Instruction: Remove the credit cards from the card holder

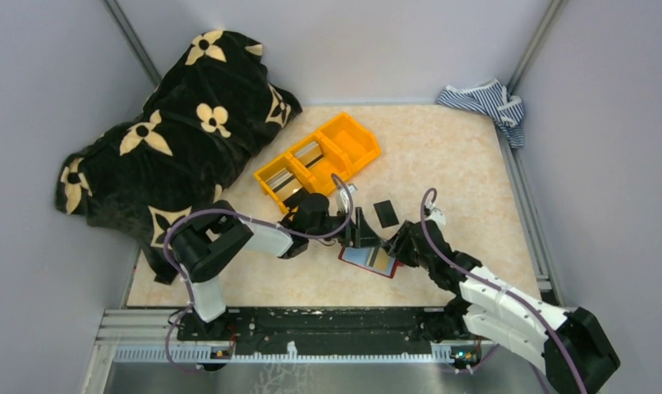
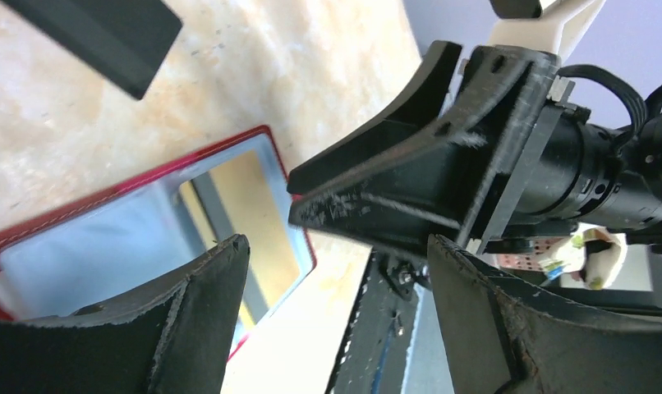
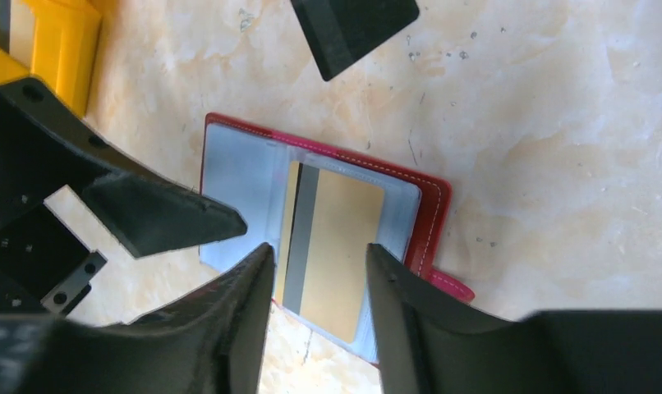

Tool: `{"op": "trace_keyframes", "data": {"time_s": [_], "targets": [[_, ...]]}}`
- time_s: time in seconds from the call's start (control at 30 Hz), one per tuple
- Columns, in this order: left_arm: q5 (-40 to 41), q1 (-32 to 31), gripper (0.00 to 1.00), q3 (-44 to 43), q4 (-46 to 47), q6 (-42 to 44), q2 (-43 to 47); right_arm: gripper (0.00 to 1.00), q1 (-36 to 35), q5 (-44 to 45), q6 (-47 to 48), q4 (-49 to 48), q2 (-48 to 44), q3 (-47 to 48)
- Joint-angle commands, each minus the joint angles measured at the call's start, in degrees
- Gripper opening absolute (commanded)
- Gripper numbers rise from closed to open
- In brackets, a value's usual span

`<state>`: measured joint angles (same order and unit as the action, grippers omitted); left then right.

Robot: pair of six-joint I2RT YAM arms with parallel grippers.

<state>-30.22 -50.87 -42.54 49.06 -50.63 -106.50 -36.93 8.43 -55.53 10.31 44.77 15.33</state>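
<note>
The card holder [image 1: 367, 259] lies open on the table, dark red outside with light blue pockets [image 3: 237, 172]. A pale beige credit card [image 3: 340, 238] with a grey stripe sits in its right pocket. My right gripper [image 3: 318, 250] hovers just over that card's far end, its jaws apart on either side of the stripe, nothing pinched. My left gripper [image 2: 336, 254] is open over the holder's far edge, close beside the right gripper [image 1: 397, 242]; one left fingertip [image 3: 163, 217] rests above the left pocket. A dark card [image 1: 385, 213] lies loose beyond the holder.
An orange three-compartment bin [image 1: 348, 156] stands behind the grippers with silver-grey cards [image 1: 310, 153] in it. A black flower-print blanket [image 1: 172, 139] fills the far left. A striped cloth [image 1: 488, 103] lies in the far right corner. Walls enclose the table.
</note>
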Motion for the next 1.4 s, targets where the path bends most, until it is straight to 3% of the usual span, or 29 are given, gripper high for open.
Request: {"op": "trace_keyframes", "data": {"time_s": [0.0,0.1,0.13,0.3,0.6,1.07,1.37], "targets": [[3.44,1.07,0.85,2.07,-9.23,6.80,5.04,0.34,0.54,0.85,0.02,-3.96,4.34,2.38],[5.67,1.19,0.86,3.23,-13.08,8.73,7.63,0.05,0.54,1.10,-0.69,-4.40,6.26,2.36],[6.26,1.19,0.86,3.01,-14.88,9.55,8.27,0.00,0.53,1.72,-1.00,-4.05,6.01,2.37],[9.18,1.13,0.87,1.40,-22.27,13.59,9.17,0.00,0.54,3.80,-0.67,-1.69,1.71,2.43],[6.56,1.20,0.88,-2.04,-23.68,13.54,6.27,0.00,0.62,4.22,0.44,4.57,-2.47,2.90],[-1.89,1.07,0.87,-4.46,-19.22,8.31,2.48,0.00,0.61,2.29,0.63,4.65,-3.72,-2.33],[-4.26,0.95,0.87,-5.32,-17.06,6.40,-2.25,0.00,0.53,-0.61,0.62,-1.51,3.04,-4.41]]}}
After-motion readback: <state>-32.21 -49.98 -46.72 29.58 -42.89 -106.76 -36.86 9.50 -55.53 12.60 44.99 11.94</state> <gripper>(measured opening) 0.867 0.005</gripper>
